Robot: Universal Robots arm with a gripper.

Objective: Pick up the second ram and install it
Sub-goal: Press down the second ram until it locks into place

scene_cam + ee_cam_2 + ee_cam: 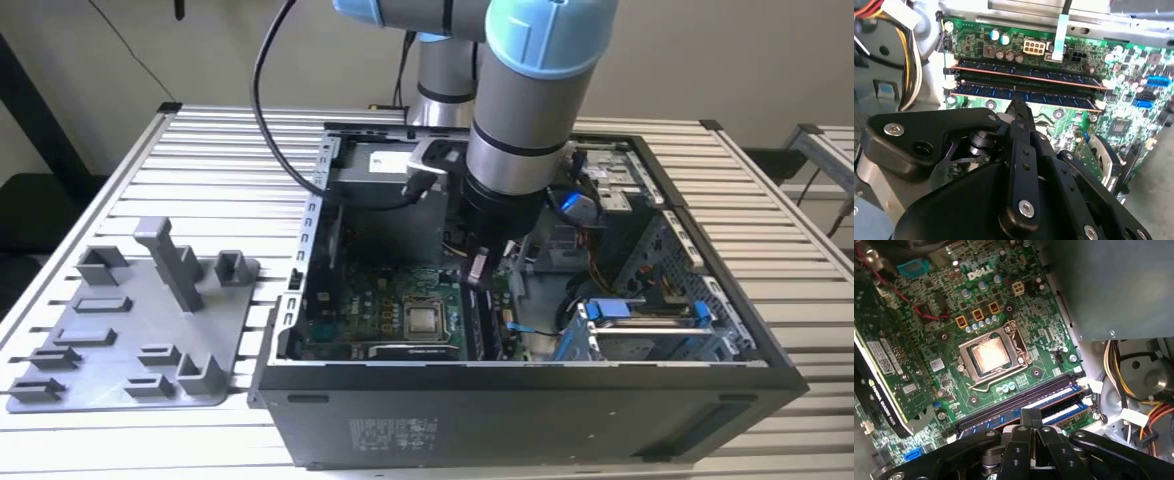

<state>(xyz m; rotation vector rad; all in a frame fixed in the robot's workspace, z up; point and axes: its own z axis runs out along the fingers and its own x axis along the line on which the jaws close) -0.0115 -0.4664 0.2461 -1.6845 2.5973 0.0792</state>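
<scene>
Your gripper is closed w/ nothing held, tip right above the second ram, which sits in its mobo slot, long axis crosswise to the fingers.

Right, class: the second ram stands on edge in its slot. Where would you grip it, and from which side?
Probably the middle of the second ram's top long edge, pinching its two flat faces and coming straight down through the open case. It stands upright, only that edge looks free, and the other stick runs close alongside.
</scene>
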